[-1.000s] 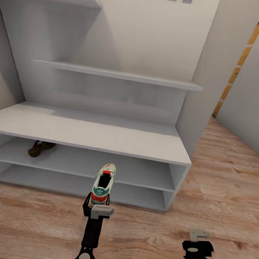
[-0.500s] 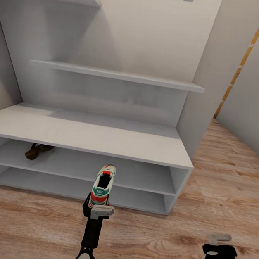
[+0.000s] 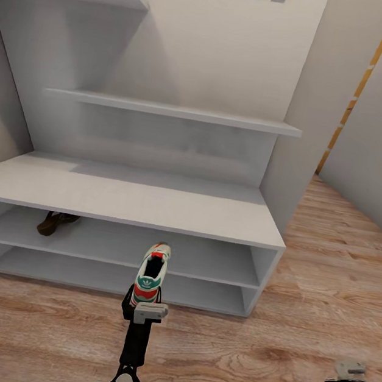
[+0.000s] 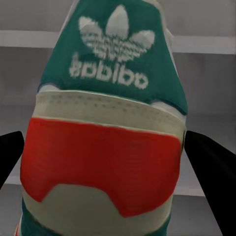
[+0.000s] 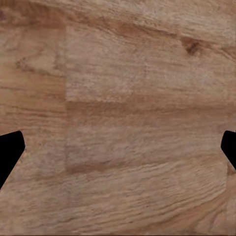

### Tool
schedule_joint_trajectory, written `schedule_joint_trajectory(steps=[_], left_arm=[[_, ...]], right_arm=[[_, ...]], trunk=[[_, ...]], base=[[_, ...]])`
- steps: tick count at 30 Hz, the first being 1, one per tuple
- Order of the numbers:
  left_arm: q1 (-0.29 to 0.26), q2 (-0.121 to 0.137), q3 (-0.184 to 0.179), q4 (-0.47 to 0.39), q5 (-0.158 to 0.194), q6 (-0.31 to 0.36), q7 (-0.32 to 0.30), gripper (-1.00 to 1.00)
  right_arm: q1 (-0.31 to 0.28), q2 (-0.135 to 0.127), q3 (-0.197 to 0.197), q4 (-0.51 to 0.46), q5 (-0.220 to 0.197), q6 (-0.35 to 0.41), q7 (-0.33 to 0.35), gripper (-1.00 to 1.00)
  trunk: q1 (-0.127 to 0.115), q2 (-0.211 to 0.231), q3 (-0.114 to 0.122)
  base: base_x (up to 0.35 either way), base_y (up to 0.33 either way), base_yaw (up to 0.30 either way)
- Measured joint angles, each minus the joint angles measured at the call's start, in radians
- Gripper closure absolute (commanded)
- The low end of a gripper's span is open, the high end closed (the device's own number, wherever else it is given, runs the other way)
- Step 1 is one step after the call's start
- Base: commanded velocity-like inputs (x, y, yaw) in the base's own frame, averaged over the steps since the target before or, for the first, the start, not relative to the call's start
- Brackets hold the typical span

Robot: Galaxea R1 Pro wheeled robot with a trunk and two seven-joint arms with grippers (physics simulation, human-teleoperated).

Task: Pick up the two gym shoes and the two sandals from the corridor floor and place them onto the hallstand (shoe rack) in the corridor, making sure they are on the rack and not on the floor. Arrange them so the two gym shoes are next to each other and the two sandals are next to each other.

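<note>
My left gripper (image 3: 144,299) is shut on the heel of a white gym shoe (image 3: 152,273) with teal and red trim, held in the air in front of the hallstand (image 3: 122,195) with its toe toward the open shelves. In the left wrist view the shoe's teal and red heel (image 4: 105,123) sits between the two dark fingers. One brown sandal (image 3: 55,221) lies on the upper low shelf at the left. My right gripper (image 3: 349,379) hangs low at the right over the corridor floor (image 3: 238,359); its wrist view has dark fingertips (image 5: 10,152) spread wide over bare planks.
The hallstand has a broad flat top and stepped wall shelves (image 3: 173,110) above. A pale wall corner (image 3: 298,140) stands right of it, and the corridor runs on past an orange door frame (image 3: 354,93) at the far right.
My right arm has drawn back to the right and lower in the head view. The left gripper and its shoe have stayed put; the view shifted slightly at first.
</note>
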Motion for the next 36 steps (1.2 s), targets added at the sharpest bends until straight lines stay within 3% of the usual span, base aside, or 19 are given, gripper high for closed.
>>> schedule_joint_trajectory(steps=[3, 8, 20, 36], left_arm=[[0.0, 0.0, 0.0, 0.0, 0.0, 0.0, 0.0, 1.0], [0.0, 0.0, 0.0, 0.0, 0.0, 0.0, 0.0, 1.0], [0.0, 0.0, 0.001, 0.0, 0.0, 0.001, -0.015, 1.0], [0.0, 0.0, 0.002, 0.003, 0.0, 0.001, -0.017, 1.0]], right_arm=[[0.0, -0.012, -0.005, -0.006, 0.0, 0.04, 0.114, -1.0], [0.0, -0.019, -0.009, -0.008, 0.0, 0.068, 0.195, -1.0], [-0.001, 0.007, -0.01, -0.009, 0.001, 0.081, 0.232, -1.0], [-0.001, 0.011, -0.01, -0.009, 0.001, 0.081, 0.236, -1.0]], trunk=[[0.0, 0.0, 0.0], [0.0, 0.0, 0.0], [0.0, 0.0, 0.0], [0.0, 0.0, 0.0]], base=[[0.0, 0.0, 0.0], [0.075, 0.0, 0.0], [0.138, 0.0, 0.0], [0.034, 0.0, 0.0]])
